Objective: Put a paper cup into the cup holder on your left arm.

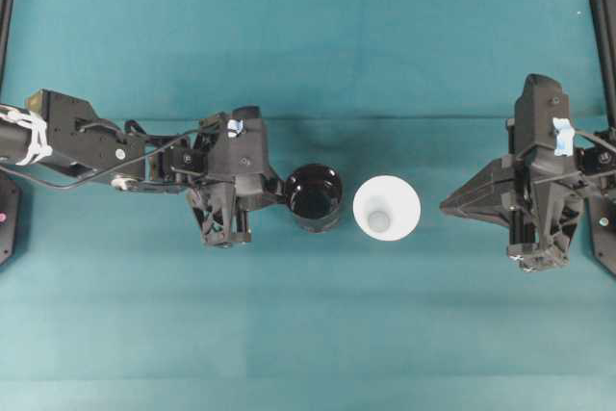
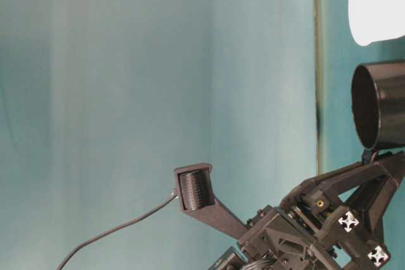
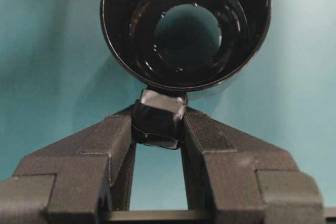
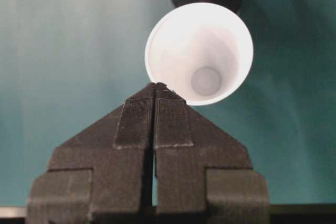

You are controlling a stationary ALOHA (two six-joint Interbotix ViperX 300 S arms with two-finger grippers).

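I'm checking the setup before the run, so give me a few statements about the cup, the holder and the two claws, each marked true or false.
1. The paper cup sits inside the cup holder. False: it stands on the table beside the holder, apart from it.
2. The left claw grips the holder by its taped handle. True.
3. The right claw is wide open. False: its fingers are pressed together and hold nothing.
4. The paper cup stands upright with its open rim up. True.
5. The cup holder is empty. True.
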